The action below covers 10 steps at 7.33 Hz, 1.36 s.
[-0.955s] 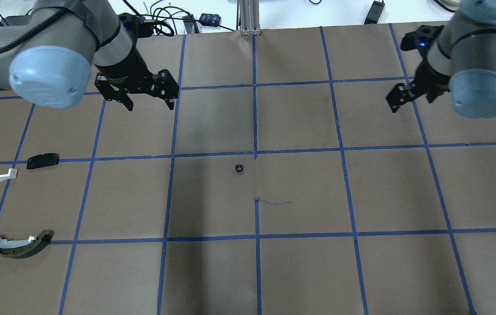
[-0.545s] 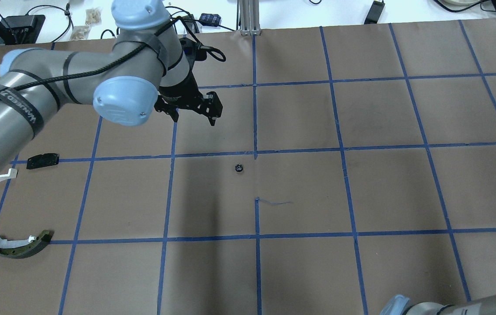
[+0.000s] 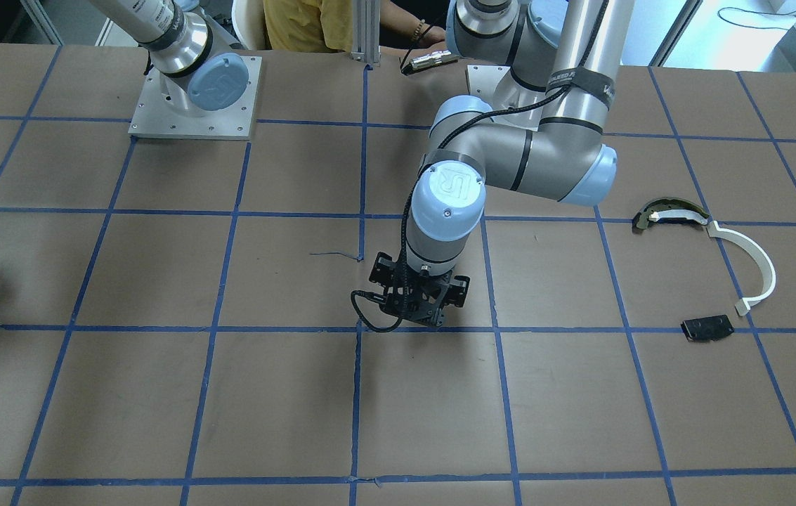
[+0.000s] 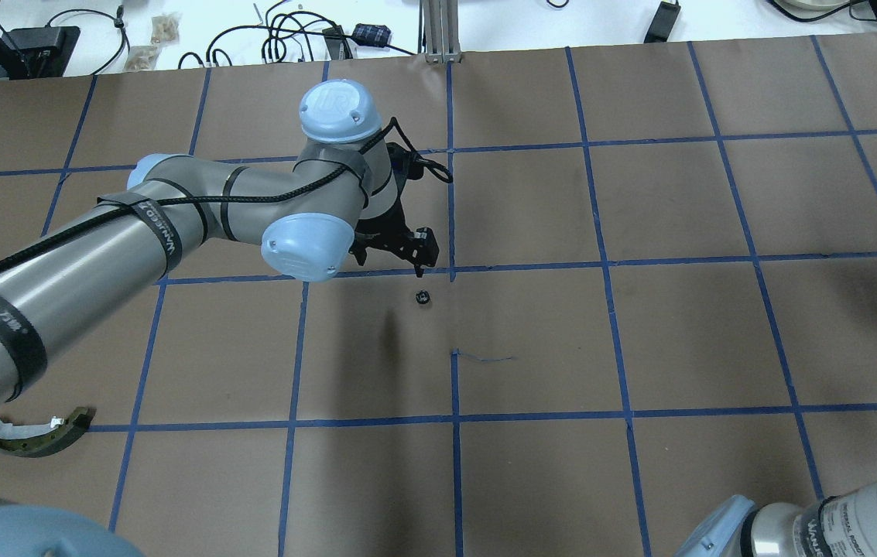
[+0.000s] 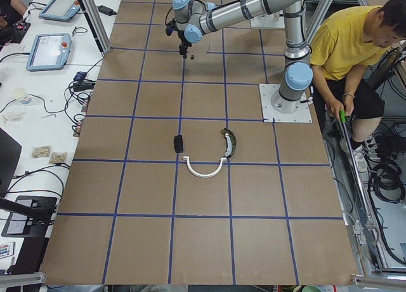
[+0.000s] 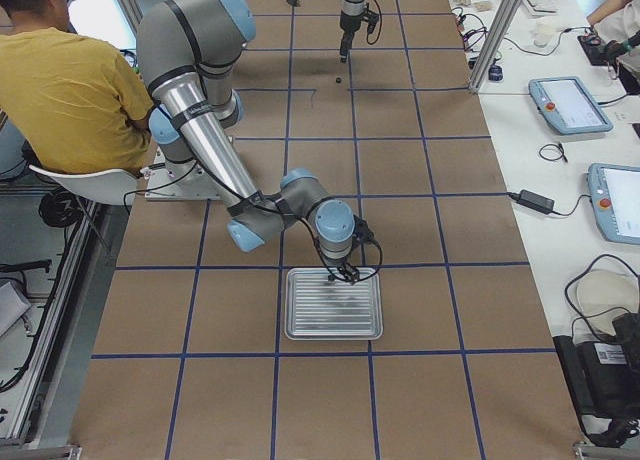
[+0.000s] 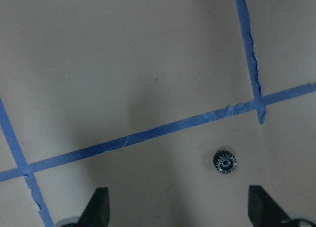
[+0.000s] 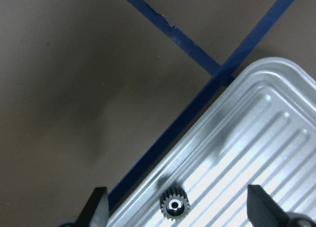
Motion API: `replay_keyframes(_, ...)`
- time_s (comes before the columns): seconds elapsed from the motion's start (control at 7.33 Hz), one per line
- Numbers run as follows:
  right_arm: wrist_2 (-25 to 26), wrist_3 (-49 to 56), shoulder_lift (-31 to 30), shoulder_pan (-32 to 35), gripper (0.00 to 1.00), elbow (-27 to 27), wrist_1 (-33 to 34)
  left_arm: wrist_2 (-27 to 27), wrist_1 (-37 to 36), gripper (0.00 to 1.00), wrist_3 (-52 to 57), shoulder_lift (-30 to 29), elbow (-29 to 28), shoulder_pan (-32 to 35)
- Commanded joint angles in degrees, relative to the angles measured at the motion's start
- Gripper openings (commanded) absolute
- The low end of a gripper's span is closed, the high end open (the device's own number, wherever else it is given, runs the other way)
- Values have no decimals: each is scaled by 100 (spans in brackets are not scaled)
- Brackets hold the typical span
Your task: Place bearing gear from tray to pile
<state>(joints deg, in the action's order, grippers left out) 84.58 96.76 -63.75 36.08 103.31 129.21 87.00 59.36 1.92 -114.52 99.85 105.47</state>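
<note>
"What are you working on?"

"A brown paper-covered table (image 4: 639,333) gridded with blue tape. A white bench of cables (image 4: 275,31) runs along its far edge, and a person in a yellow shirt (image 5: 355,44) sits by the robot's bases."

"Any room to move?"

"There's open paper all around your left gripper (image 7: 180,212). Your right gripper (image 8: 178,208) hangs over the middle of one long side of the silvery ridged metal tray (image 8: 276,138), just inside its rim."

"And the gear?"

"A small dark toothed gear (image 7: 225,163) lies on the paper under the left gripper. In the wrist view it sits between the wide-spread fingers, nearer one of them. A second gear (image 8: 174,206) lies in the tray between the right gripper's fingers, spread just as wide. The pile is well apart on the robot's left: a white curved strip (image 3: 756,263), a dark olive-tipped curved piece (image 3: 668,212) and a flat black plate (image 3: 707,327)."
</note>
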Motion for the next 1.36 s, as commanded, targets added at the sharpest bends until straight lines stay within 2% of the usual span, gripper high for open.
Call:
replay_keyframes(0.0, 66, 307, 91, -57, 86, -30, -9, 1, -74, 100, 45, -245, 8, 175)
replay_keyframes(0.14, 84, 517, 82, -66, 82, -22, -19, -8, -196, 100, 28, -333, 0, 176)
replay_keyframes(0.55, 102, 580, 64, -119, 82, -13, -1, -8, -443, 100, 19, -615, 0, 211)
replay_keyframes(0.68, 85, 554, 47, -119, 82, 22, -1, -8, -443, 97, 10, -650, -1, 211)
replay_keyframes(0.82, 85, 589, 107, -119, 77, 40, 16, -17, -443, 82, 19, -633, -1, 219)
replay_keyframes(0.95, 102, 711, 73, -119, 71, -21, 16, -25, -443, 58, 19, -633, -1, 219)
replay_keyframes(1.09, 93, 712, 108, -119, 67, -13, 25, -34, -434, 20, 10, -633, -1, 228)
replay_keyframes(1.23, 102, 704, 73, -119, 67, -21, 8, -26, -443, 0, 36, -624, -9, 237)
